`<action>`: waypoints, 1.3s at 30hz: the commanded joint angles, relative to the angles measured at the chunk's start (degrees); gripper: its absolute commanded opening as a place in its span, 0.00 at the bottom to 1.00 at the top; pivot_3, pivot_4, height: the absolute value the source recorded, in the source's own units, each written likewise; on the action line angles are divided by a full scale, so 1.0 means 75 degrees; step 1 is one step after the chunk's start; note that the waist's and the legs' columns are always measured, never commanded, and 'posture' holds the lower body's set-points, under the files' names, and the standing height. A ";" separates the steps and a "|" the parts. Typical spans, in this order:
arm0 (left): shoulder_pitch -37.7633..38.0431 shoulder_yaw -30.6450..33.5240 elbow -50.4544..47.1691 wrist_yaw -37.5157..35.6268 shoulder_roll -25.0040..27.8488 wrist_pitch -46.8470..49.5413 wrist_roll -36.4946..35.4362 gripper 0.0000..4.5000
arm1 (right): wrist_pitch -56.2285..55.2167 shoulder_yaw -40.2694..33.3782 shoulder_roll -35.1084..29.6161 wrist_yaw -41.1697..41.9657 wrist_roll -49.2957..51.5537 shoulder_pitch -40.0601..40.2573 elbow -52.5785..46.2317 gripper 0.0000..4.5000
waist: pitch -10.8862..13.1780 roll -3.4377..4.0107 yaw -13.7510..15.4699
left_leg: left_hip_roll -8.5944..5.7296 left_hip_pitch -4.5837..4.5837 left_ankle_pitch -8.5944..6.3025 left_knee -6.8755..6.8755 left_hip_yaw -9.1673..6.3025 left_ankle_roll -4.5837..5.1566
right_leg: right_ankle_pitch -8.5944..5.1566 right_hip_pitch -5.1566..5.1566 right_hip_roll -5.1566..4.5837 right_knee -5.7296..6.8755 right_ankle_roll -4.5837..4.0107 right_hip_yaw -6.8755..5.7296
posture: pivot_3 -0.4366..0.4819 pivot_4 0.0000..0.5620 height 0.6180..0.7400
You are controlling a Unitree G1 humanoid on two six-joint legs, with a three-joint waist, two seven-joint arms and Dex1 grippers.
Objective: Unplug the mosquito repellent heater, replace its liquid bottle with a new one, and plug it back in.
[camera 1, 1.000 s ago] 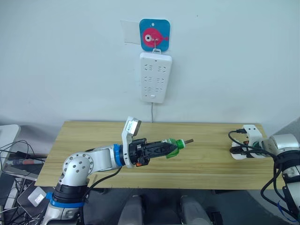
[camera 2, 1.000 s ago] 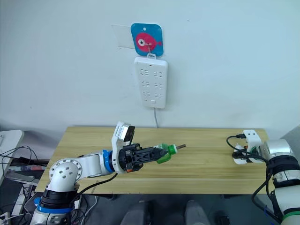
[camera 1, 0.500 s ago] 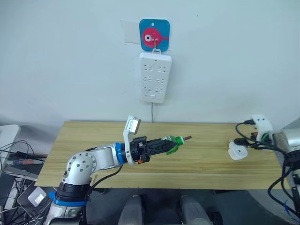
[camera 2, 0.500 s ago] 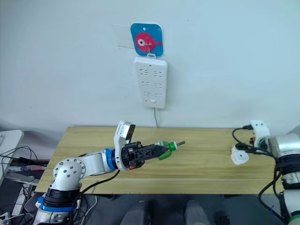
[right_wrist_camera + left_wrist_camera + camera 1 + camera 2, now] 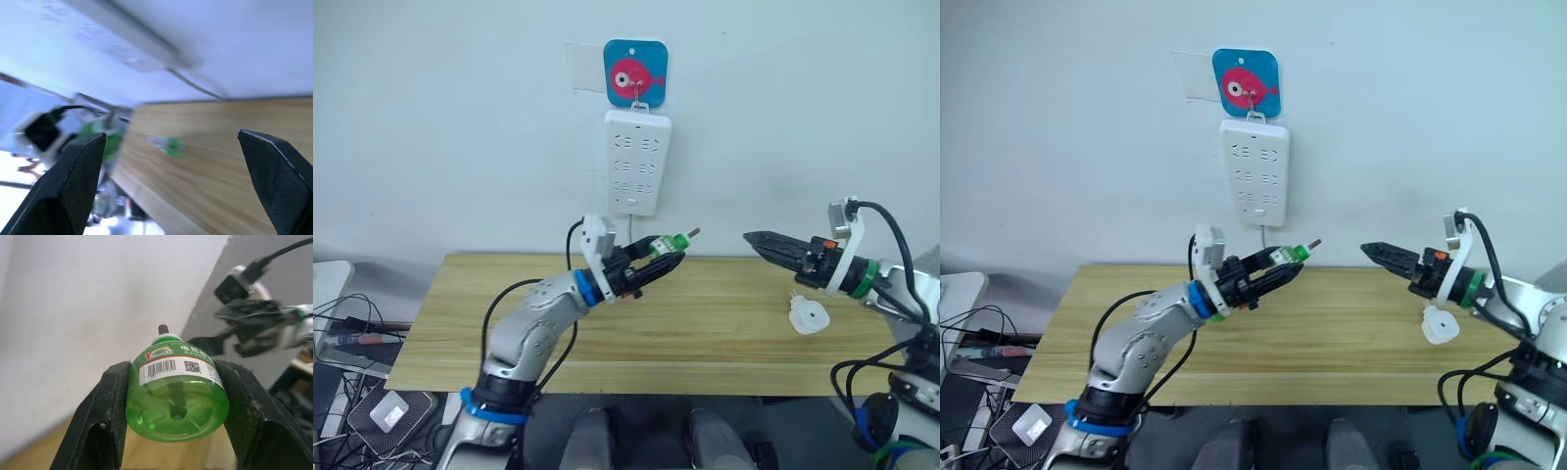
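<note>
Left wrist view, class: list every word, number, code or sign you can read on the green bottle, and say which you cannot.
Green bottle, held in the left tool:
Logo with small lettering on the label: too small to read.
White Chinese characters beside the logo: too blurred to read.
Barcode on the white band: present, digits unreadable.
QR code beside the barcode: present, not readable.
Further small print at the label's edge: unreadable.

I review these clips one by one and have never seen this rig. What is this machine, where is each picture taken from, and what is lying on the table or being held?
It is a humanoid robot with two arms. Two pictures come from its head cameras, two from cameras on its wrists. The left gripper has its jaws shut on a green liquid bottle, raised above the wooden table. The right gripper is also raised, jaws open and empty. The white mosquito repellent heater lies on the table near the right arm. A white power strip hangs on the wall.
</note>
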 commanded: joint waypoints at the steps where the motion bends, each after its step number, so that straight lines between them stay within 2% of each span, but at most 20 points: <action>1: -0.0163 -0.0190 0.0000 -0.0149 -0.0142 -0.0575 0.0528 0.51 | -0.1979 0.1043 -0.0147 -0.2464 0.2826 0.0523 -0.0858 0.99 | 0.0000 0.0000 -0.0064 | 0.0003 0.0000 0.0000 -0.0001 0.0001 0.0000 | 0.0000 -0.0004 0.0002 0.0001 0.0001 0.0002 | 0.33 0.32 1.00; 6: -0.0255 -0.0414 0.0009 -0.0314 -0.0372 -0.0774 0.0872 0.51 | -0.3420 0.2060 -0.0047 -0.3496 0.3283 0.0781 -0.1678 0.99 | 0.0000 0.0000 -0.0241 | 0.0001 -0.0006 0.0000 -0.0001 0.0004 0.0001 | -0.0001 -0.0015 0.0010 0.0009 0.0002 0.0006 | 0.33 0.32 1.00; 17: -0.0058 -0.0636 -0.0404 -0.0294 -0.0633 -0.0691 0.1124 0.51 | -0.4488 0.2787 0.0209 -0.3765 0.3283 0.0850 -0.2212 0.99 | 0.0000 0.0000 -0.0237 | 0.0015 -0.0005 0.0000 -0.0003 -0.0004 0.0001 | -0.0001 -0.0018 0.0019 0.0010 0.0002 0.0004 | 0.34 0.33 1.00; 20: -0.0097 -0.0644 -0.0393 -0.0290 -0.0649 -0.0710 0.1200 0.51 | -0.4587 0.2843 0.0221 -0.3781 0.3283 0.0896 -0.2265 0.86 | 0.0000 0.0000 -0.0226 | 0.0016 -0.0005 0.0000 -0.0003 -0.0005 0.0000 | -0.0001 -0.0018 0.0019 0.0010 0.0002 0.0004 | 0.34 0.33 1.00; 28: -0.0045 -0.0637 -0.0418 -0.0367 -0.0650 -0.0717 0.1244 0.51 | -0.4772 0.2883 0.0330 -0.3809 0.3283 0.0950 -0.2352 0.22 | 0.0000 0.0000 -0.0209 | 0.0015 -0.0005 0.0000 -0.0006 -0.0002 0.0001 | -0.0002 -0.0020 0.0018 0.0009 0.0001 0.0006 | 0.34 0.34 1.00; 29: -0.0034 -0.0636 -0.0418 -0.0375 -0.0648 -0.0722 0.1250 0.51 | -0.4792 0.2883 0.0374 -0.3808 0.3283 0.0939 -0.2353 0.19 | 0.0000 0.0000 -0.0208 | 0.0015 -0.0005 0.0000 -0.0006 -0.0002 0.0001 | -0.0002 -0.0020 0.0019 0.0009 0.0001 0.0006 | 0.34 0.34 1.00; 32: -0.0033 -0.0616 -0.0384 -0.0311 -0.0670 -0.0736 0.1291 0.51 | -0.4813 0.2884 0.0437 -0.3832 0.3283 0.0861 -0.2329 0.19 | 0.0001 0.0001 -0.0200 | 0.0016 -0.0005 0.0000 -0.0006 -0.0004 0.0001 | -0.0002 -0.0020 0.0019 0.0009 0.0001 0.0005 | 0.34 0.34 1.00; 36: 0.0007 -0.0599 -0.0434 -0.0363 -0.0543 -0.0574 0.1254 0.80 | -0.4917 0.2818 0.0485 -0.4036 0.3283 0.0771 -0.2240 0.19 | 0.0001 0.0001 -0.0198 | 0.0015 -0.0005 0.0000 -0.0006 -0.0003 0.0001 | -0.0002 -0.0022 0.0019 0.0009 0.0001 0.0006 | 0.35 0.33 1.00; 39: 0.0088 -0.0474 -0.0589 -0.0467 -0.0163 -0.0384 0.1265 1.00 | -0.4679 0.2817 -0.0221 -0.3837 0.3245 0.0821 -0.1979 0.19 | 0.0001 0.0001 -0.0184 | 0.0016 -0.0005 0.0000 -0.0007 -0.0005 0.0001 | -0.0003 -0.0022 0.0019 0.0010 0.0000 0.0003 | 0.35 0.33 1.00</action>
